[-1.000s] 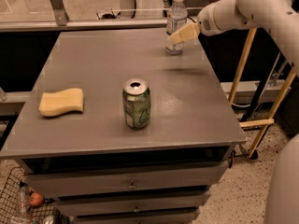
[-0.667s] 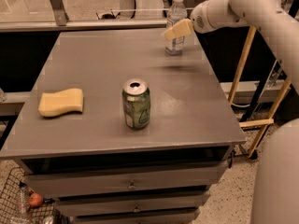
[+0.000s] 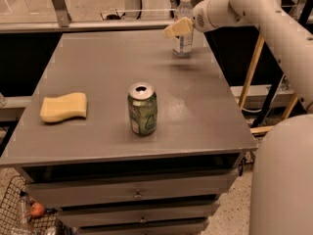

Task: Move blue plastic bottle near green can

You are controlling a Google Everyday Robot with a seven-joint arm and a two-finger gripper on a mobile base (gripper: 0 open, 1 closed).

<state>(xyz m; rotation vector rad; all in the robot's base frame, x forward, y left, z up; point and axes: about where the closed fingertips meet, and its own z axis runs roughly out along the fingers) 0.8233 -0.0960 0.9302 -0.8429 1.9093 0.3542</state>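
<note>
Gripper claw (image 3: 178, 28) sits at the upper part of the bottle (image 3: 183, 46), crossing in front of it; whether it is spread or pinching cannot be told. Bottle stands upright near the far right edge of the table (image 3: 98, 58), well apart from the can (image 3: 142, 109) at centre. Risk: tall, slim, smooth clear plastic may tip or slip under a high hold, or dent if squeezed. Can is a short metal cylinder; a nudge on arrival could topple it. Soft yellow sponge (image 3: 63, 106) lies well left.
</note>
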